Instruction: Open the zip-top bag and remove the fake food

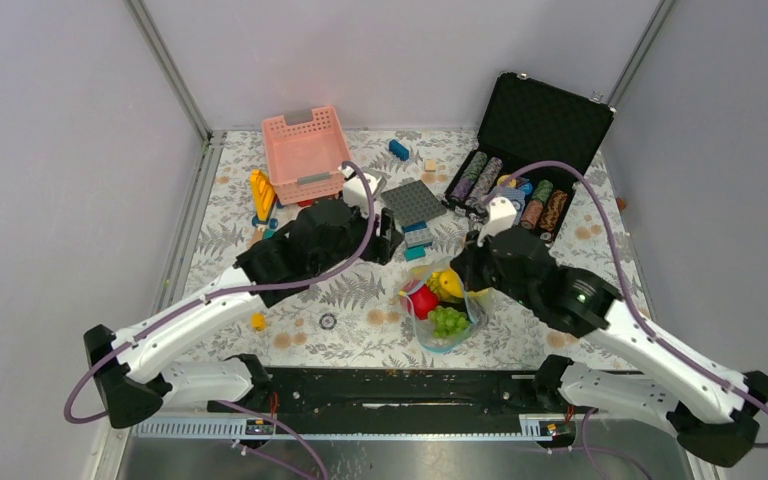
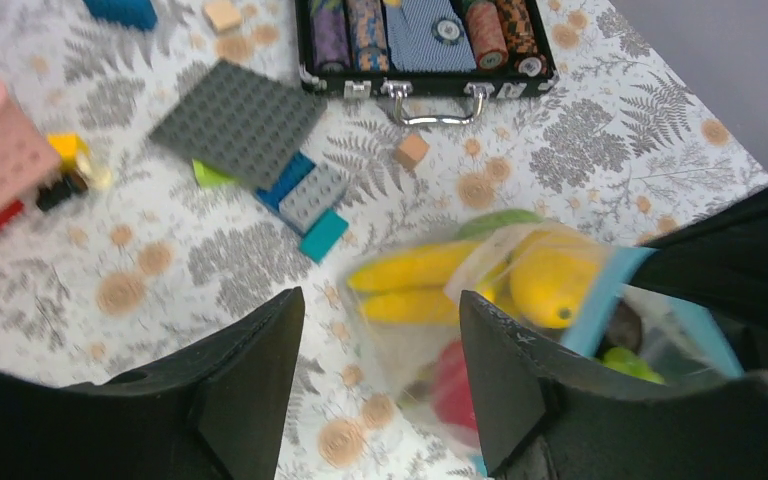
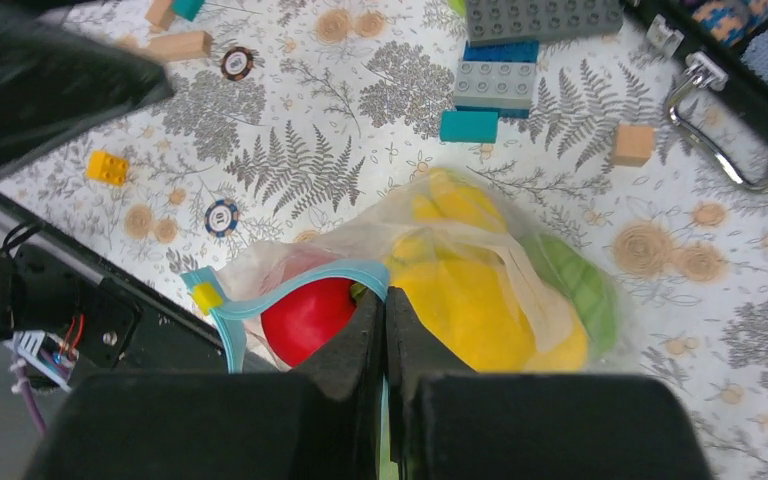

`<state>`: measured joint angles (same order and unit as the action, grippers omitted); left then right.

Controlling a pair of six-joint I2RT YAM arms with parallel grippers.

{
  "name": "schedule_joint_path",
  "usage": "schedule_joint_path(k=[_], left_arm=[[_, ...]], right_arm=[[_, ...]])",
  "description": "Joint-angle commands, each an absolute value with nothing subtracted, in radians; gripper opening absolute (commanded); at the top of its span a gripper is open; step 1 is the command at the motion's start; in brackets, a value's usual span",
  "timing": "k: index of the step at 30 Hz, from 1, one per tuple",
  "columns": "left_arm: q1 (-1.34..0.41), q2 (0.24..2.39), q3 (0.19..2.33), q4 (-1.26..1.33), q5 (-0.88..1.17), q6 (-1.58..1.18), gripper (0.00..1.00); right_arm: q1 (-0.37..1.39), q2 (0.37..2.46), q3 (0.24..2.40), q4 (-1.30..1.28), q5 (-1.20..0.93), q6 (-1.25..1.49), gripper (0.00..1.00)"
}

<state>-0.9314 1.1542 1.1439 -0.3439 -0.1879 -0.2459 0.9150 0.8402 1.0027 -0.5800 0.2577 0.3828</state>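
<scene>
The clear zip-top bag (image 1: 448, 318) lies near the table's front middle, its light-blue zipper strip (image 3: 290, 283) parted. Inside I see a red tomato (image 3: 305, 315), a yellow mango (image 3: 470, 310), yellow bananas (image 2: 415, 270) and green lettuce (image 3: 580, 285). Green grapes (image 1: 448, 322) show at the bag's mouth. My right gripper (image 3: 385, 300) is shut on the zipper strip at the bag's upper edge. My left gripper (image 2: 380, 300) is open and empty, just left of the bag (image 2: 480, 300), with the bag's bottom corner between its fingertips' line of sight. The right arm (image 2: 740, 250) blocks the bag's far side.
A pink slatted basket (image 1: 305, 150) stands at the back left. An open black case of poker chips (image 1: 540, 130) stands at the back right. A grey baseplate (image 1: 415, 200) and loose bricks (image 2: 310, 195) lie behind the bag. A poker chip (image 1: 328, 321) and a yellow block (image 1: 258, 321) lie front left.
</scene>
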Motion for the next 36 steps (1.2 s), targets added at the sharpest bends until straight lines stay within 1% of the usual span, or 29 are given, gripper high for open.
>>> schedule_joint_path(k=[1, 5, 8, 10, 13, 19, 28, 33, 36], left_arm=[[-0.928, 1.027, 1.098, -0.445, -0.200, -0.458, 0.59], [-0.929, 0.861, 0.965, -0.442, -0.198, -0.605, 0.59], [-0.929, 0.755, 0.863, -0.428, -0.172, -0.718, 0.57], [-0.928, 0.713, 0.794, -0.412, -0.149, -0.797, 0.53], [-0.930, 0.687, 0.713, -0.345, -0.078, -0.903, 0.52], [-0.948, 0.752, 0.632, -0.214, -0.038, -1.019, 0.52], [-0.968, 0.907, 0.641, -0.123, -0.096, -1.031, 0.52], [-0.977, 0.995, 0.637, -0.105, -0.089, -1.073, 0.51], [-0.995, 1.026, 0.629, -0.083, -0.100, -1.098, 0.55]], right_arm=[[0.922, 0.929, 0.992, -0.407, 0.329, 0.543, 0.00], [0.932, 0.997, 0.985, -0.309, 0.259, 0.581, 0.00], [0.939, 1.043, 0.988, -0.248, 0.221, 0.604, 0.00], [0.942, 1.058, 0.983, -0.222, 0.217, 0.611, 0.00], [0.945, 1.066, 0.971, -0.194, 0.211, 0.613, 0.00], [0.946, 1.029, 0.908, -0.143, 0.197, 0.631, 0.00], [0.947, 0.983, 0.845, -0.120, 0.178, 0.632, 0.00], [0.946, 0.968, 0.832, -0.115, 0.185, 0.628, 0.00], [0.946, 0.961, 0.826, -0.110, 0.190, 0.623, 0.00]])
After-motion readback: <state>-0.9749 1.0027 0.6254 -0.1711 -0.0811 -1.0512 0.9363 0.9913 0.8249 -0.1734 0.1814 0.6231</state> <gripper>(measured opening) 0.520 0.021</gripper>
